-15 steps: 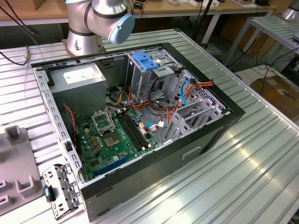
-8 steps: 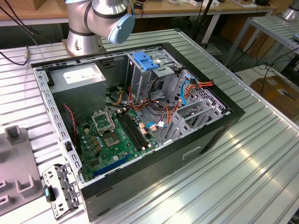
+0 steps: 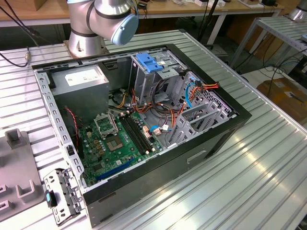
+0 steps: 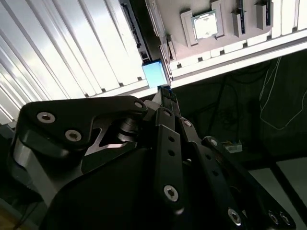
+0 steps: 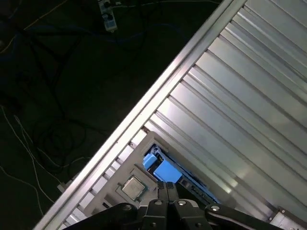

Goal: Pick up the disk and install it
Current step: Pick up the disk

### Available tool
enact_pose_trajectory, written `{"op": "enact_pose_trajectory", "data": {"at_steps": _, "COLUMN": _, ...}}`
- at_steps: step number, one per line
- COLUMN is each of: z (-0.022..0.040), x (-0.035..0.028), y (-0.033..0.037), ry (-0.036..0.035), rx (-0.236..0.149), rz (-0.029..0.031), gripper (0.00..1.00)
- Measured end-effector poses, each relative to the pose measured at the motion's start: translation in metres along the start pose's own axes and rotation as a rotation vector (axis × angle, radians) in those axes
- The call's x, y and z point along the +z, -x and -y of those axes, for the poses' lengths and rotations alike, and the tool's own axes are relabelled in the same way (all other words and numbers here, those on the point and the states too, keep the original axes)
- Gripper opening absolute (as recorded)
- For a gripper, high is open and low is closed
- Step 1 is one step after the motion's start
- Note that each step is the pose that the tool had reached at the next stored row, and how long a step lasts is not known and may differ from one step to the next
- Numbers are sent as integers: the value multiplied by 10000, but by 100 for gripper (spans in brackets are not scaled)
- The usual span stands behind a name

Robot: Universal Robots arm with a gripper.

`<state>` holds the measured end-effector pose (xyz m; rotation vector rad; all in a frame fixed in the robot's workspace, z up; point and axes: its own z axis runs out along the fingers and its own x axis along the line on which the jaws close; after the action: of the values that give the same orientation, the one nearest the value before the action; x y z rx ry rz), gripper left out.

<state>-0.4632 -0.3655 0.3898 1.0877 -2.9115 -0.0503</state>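
Currently claw [image 5: 167, 185] clenched, empty, aimed down at the disk [image 5: 166, 170] near desk [image 5: 249, 96] edge; exterior view adds open computer case [image 3: 216, 139].

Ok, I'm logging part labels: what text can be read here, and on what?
White sticker on the grey power-supply box: printed, too small to read.
Motherboard: markings too small to read.
Chip in the second wrist view: lid print too blurred.
Nothing else carries legible text.
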Motion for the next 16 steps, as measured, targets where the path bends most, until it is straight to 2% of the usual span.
{"op": "enact_pose_trajectory", "data": {"at_steps": 7, "z": 0, "x": 0, "y": 1, "ry": -22, "rx": -1131, "rz": -48, "gripper": 11}}
{"op": "enact_pose_trajectory", "data": {"at_steps": 8, "z": 1, "x": 0, "y": 1, "ry": -28, "rx": -1416, "rz": -60, "gripper": 11}}
{"op": "enact_pose_trajectory", "data": {"at_steps": 10, "z": 1, "x": 0, "y": 2, "ry": -34, "rx": -1734, "rz": -73, "gripper": 11}}
{"op": "enact_pose_trajectory", "data": {"at_steps": 13, "z": 1, "x": 0, "y": 2, "ry": -51, "rx": -2561, "rz": -107, "gripper": 11}}
{"op": "enact_pose_trajectory", "data": {"at_steps": 16, "z": 1, "x": 0, "y": 2, "ry": -56, "rx": -2834, "rz": -119, "gripper": 11}}
